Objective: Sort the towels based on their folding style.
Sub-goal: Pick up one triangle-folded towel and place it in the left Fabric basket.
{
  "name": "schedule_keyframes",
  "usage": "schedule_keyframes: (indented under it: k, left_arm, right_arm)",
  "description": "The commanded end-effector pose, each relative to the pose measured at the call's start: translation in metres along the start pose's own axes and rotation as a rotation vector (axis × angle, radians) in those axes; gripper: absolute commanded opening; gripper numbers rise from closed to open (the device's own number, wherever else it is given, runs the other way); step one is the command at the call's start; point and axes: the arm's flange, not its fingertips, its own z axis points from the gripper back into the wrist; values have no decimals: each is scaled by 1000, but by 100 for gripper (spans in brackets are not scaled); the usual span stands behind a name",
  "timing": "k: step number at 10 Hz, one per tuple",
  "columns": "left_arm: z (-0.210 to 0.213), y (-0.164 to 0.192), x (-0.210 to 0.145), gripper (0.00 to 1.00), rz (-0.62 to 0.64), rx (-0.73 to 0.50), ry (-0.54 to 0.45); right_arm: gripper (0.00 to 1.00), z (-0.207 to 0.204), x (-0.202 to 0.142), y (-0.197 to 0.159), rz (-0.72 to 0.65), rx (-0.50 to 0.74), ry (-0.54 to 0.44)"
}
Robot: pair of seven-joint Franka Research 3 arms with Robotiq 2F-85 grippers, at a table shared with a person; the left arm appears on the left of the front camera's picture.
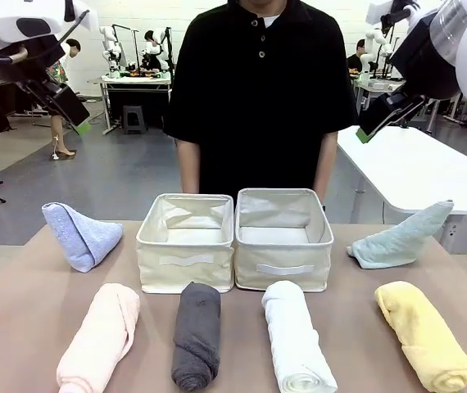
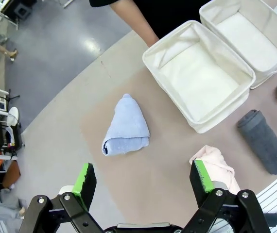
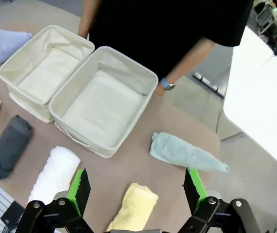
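Left wrist view: left gripper (image 2: 143, 177) jaws wide apart, holding nothing. The lavender-blue terry wedge towel (image 2: 126, 127) lies left of the beige fabric bins (image 2: 197, 127). The pink rolled towel (image 2: 216, 165) and dark grey rolled towel (image 2: 264, 141) lie before them. Right gripper (image 3: 136, 184) likewise spread and empty. The pale teal wedge towel (image 3: 184, 153) lies right of the bins, and the white rolled towel (image 3: 56, 174) and yellow rolled towel (image 3: 134, 206) before them.

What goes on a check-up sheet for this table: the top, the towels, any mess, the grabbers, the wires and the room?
Surface: brown table, nothing spilled.
Job's things: pink towel, grey towel, white towel and yellow towel rolled, front row; blue towel and teal towel folded as wedges, outside the bins; left bin and right bin empty.
Clutter: nothing seen.
Grippers: left gripper open, high above the table; right gripper open, high above the table; both hold nothing.
Cables: nothing seen.
Surroundings: person in black behind the bins; white table at right.
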Motion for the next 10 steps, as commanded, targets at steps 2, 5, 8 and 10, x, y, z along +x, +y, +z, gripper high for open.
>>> schedule_keyframes:
  k: [2,5,8,10]
  left_arm:
    - [17,32,-11,100,-82,-435,3]
    - [34,112,-57,100,-52,-738,-101]
    - [34,170,-116,100,79,-724,-195]
    - [22,193,-141,100,152,-697,-183]
  right_arm:
    - [100,4,-8,-38,58,260,93]
    - [100,23,-53,-133,-20,716,-51]
    - [100,20,-119,-217,-250,777,-208]
    - [100,14,-153,-244,-371,760,-246]
